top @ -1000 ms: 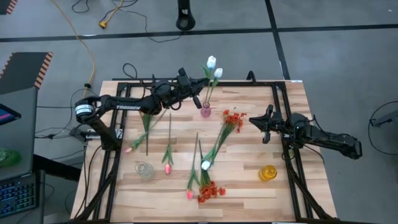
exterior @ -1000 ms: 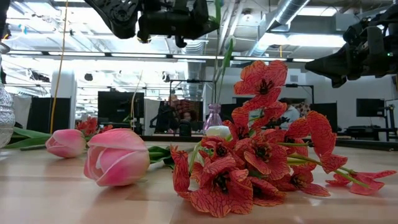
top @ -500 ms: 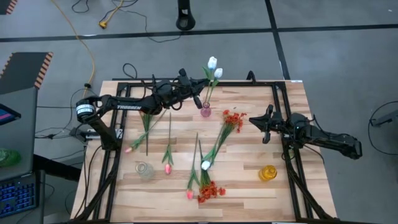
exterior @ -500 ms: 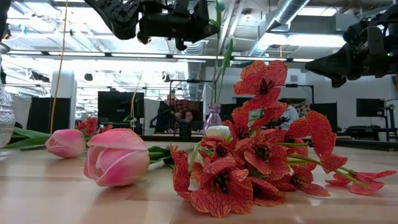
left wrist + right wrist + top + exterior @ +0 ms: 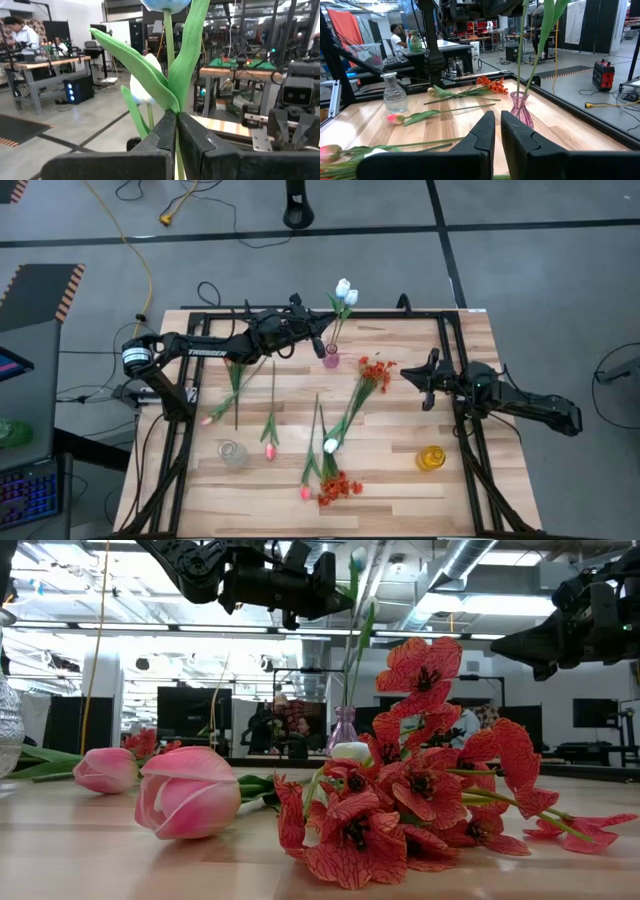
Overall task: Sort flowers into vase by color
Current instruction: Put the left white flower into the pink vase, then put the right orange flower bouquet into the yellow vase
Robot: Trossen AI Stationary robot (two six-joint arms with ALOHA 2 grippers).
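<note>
Two dark fingers of the left gripper [image 5: 176, 132] pinch the green stem of a white tulip [image 5: 343, 288] standing in the pink vase [image 5: 331, 359] near the table's far edge [image 5: 400, 311]. The right gripper [image 5: 408, 376], jaws nearly together and holding nothing, hovers over bare wood beside red-orange blooms [image 5: 376, 370]. Pink tulips [image 5: 269, 450] lie mid-table.

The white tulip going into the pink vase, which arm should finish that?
Left. The left gripper is shut on the white tulip stem above the pink vase. The right gripper hangs empty off to the side.
</note>
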